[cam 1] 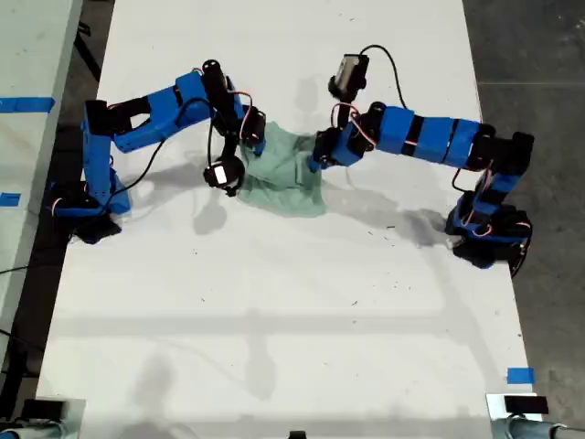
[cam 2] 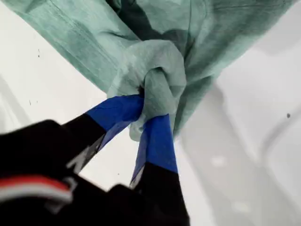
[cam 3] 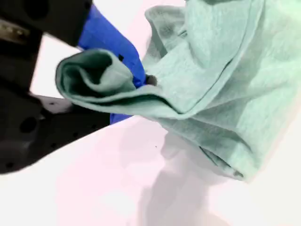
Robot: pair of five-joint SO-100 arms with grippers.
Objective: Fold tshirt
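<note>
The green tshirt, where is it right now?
In the exterior view the tshirt hangs bunched between the two blue arms, above the white table, slightly above centre. My first gripper and my second gripper each pinch a fold.

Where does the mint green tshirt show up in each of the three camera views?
Exterior view: the tshirt lies bunched between the two arms, above the table's middle.
First wrist view: it fills the upper part, a wad pinched by my first gripper.
Second wrist view: it spreads across the right, a fold clamped in my second gripper.
Shared landmark: the white table.
</note>
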